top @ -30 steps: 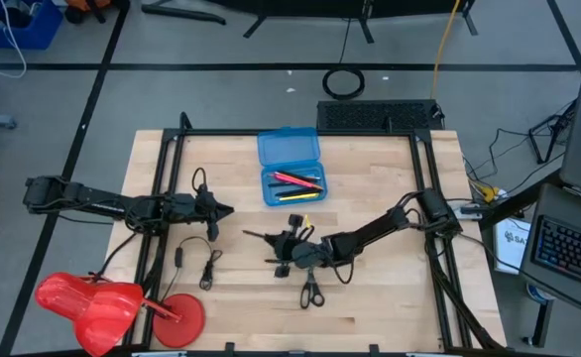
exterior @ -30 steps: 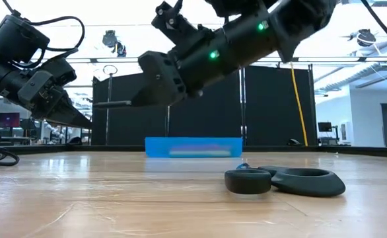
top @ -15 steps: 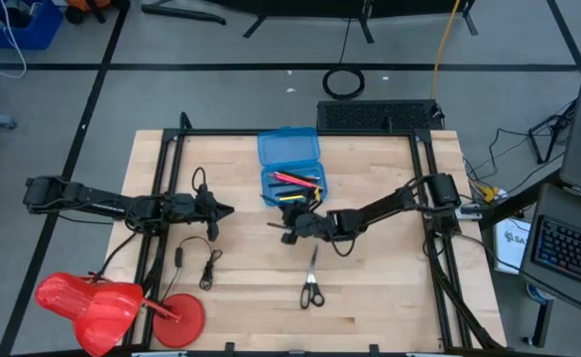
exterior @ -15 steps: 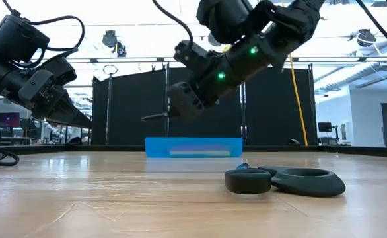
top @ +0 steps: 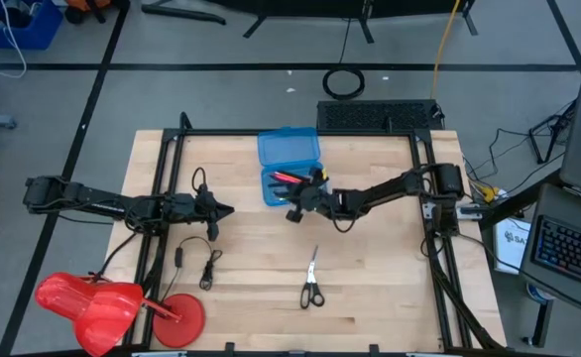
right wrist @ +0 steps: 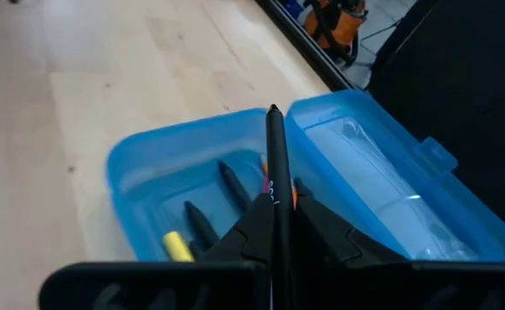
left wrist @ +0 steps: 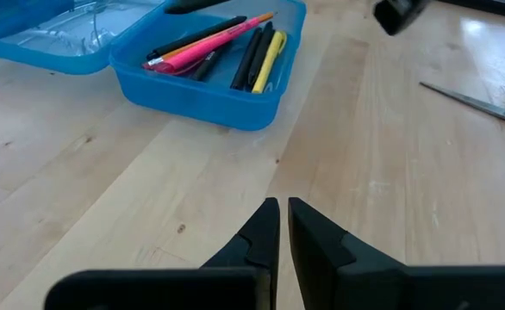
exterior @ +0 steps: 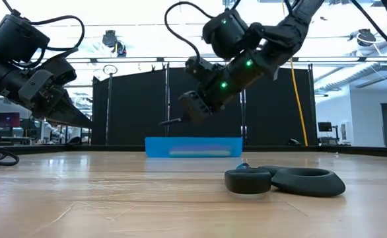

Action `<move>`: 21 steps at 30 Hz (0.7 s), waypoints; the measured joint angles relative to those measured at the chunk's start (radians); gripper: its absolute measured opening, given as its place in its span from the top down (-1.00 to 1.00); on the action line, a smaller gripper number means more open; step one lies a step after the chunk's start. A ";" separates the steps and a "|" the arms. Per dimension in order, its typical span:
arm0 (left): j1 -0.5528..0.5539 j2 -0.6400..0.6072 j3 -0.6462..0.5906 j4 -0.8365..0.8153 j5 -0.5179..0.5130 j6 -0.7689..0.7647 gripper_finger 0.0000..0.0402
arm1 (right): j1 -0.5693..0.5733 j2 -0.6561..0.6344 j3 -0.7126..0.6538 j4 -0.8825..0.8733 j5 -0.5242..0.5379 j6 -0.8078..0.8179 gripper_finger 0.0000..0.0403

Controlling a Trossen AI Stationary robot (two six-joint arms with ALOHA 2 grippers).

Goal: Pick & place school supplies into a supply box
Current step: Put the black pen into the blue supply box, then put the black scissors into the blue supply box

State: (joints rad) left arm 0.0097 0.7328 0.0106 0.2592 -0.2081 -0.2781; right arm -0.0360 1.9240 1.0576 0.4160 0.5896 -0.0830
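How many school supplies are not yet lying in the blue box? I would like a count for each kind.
black pen, held in the right gripper above the blue box: 1
scissors, on the table: 1
Total: 2

Open wood between supply box (top: 290, 184) and scissors (top: 311, 285): free passage. Over the box tray, blocked by right gripper (top: 296, 212) clamping black pen (right wrist: 276, 168). Near left gripper (top: 225, 210), black cable (top: 207, 264) on the table.
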 joint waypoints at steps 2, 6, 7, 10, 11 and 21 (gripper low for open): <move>0.000 0.000 0.000 0.000 0.000 0.002 0.85 | -0.014 0.000 0.000 -0.002 -0.013 0.011 0.90; 0.000 0.000 0.000 0.000 0.000 0.002 0.85 | -0.026 0.000 0.000 -0.002 -0.015 0.014 0.89; 0.000 0.000 0.000 0.000 0.000 0.002 0.85 | -0.029 0.000 0.000 -0.002 -0.016 0.019 0.87; 0.000 0.000 0.000 0.000 0.000 0.002 0.85 | -0.031 0.000 0.000 -0.002 -0.015 0.039 0.80; 0.000 0.000 0.000 0.000 0.000 0.002 0.85 | -0.031 0.000 0.000 -0.002 -0.015 0.042 0.78; 0.000 0.000 0.000 0.000 0.000 0.001 0.85 | -0.030 0.000 0.000 0.025 -0.013 0.045 0.72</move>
State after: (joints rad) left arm 0.0093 0.7326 0.0106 0.2592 -0.2081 -0.2766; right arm -0.0662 1.9236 1.0576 0.4406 0.5770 -0.0383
